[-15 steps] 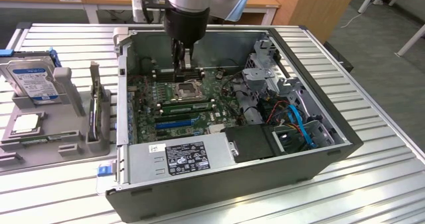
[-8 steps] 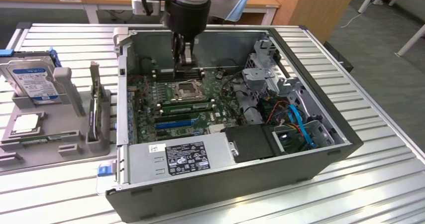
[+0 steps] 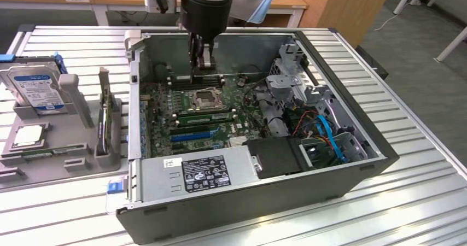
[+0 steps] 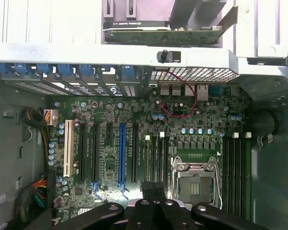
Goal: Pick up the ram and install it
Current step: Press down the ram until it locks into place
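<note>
The jaws are shut on nothing, above the motherboard inside the computer case. What looks like the ram lies flat in the grey tray on the bench, well apart. It is probably light, stiff and fragile, best held by its long edges. Its chips are hard to make out.

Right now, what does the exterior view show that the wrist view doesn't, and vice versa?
Exterior only: the boxy silver hard drive with a blue-white label and the square silver processor chip on the grey parts tray, and the grey power supply with its black label.

Wrist only: the white expansion slot and a green card outside the case.

Both: the shut end effector over the green motherboard, and the empty metal CPU socket.
</note>
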`<control>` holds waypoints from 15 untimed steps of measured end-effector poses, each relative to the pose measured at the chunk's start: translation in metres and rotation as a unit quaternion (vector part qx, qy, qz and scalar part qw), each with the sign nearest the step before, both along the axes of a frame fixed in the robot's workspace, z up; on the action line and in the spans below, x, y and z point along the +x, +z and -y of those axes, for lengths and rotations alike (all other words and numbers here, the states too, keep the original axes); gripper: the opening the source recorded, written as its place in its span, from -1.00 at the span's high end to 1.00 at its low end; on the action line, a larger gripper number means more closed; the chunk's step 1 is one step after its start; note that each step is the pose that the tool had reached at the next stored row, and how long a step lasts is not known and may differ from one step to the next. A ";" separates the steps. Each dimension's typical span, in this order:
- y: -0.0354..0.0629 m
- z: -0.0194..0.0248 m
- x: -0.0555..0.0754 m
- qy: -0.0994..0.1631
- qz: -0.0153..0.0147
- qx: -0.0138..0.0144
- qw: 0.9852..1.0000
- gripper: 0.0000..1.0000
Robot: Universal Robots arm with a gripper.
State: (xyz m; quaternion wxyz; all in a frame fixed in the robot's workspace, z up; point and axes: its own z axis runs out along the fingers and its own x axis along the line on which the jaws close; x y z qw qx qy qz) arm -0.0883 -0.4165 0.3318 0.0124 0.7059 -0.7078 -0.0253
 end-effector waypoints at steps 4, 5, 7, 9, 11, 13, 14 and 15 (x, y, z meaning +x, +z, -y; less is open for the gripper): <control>0.0000 0.0000 0.000 0.000 0.000 0.000 1.000 0.80; 0.0001 0.0000 0.001 0.000 0.000 0.000 1.000 0.80; 0.0001 0.0000 0.003 0.000 0.000 0.000 1.000 0.80; 0.0000 0.0000 0.006 0.000 0.000 0.000 1.000 0.80; 0.0000 0.0000 0.010 0.000 0.000 0.000 1.000 0.80; 0.0000 0.0000 0.014 0.000 0.000 0.000 1.000 0.80; 0.0000 0.0000 0.017 0.000 0.000 0.000 1.000 0.80; 0.0001 0.0000 0.019 0.000 0.000 0.000 1.000 0.80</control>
